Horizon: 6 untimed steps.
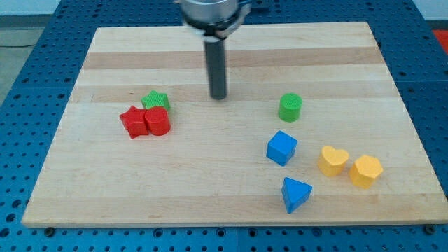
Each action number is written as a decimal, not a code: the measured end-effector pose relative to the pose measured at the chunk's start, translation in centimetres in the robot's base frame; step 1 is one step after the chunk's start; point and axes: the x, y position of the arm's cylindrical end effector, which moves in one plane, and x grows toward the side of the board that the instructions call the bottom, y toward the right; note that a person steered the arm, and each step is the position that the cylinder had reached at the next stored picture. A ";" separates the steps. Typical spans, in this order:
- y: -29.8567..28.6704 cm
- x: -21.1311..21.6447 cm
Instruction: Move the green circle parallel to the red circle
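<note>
The green circle [290, 107] stands right of the board's middle. The red circle [158, 121] sits at the left, touching a red star [132, 122] on its left and a green star [155, 101] just above it. My tip [219, 96] moves over the board between the two groups, about a hundred pixels left of the green circle and slightly higher in the view. It touches no block.
A blue cube [281, 148] lies below the green circle, a blue triangle [295, 194] lower still. A yellow heart [333, 160] and a yellow hexagon [366, 171] sit at the lower right. The wooden board [231, 42] ends on a blue perforated table.
</note>
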 end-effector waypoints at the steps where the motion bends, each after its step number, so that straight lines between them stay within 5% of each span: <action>1: 8.9 0.0; 3: 16.5 4.3; 6: 2.5 4.7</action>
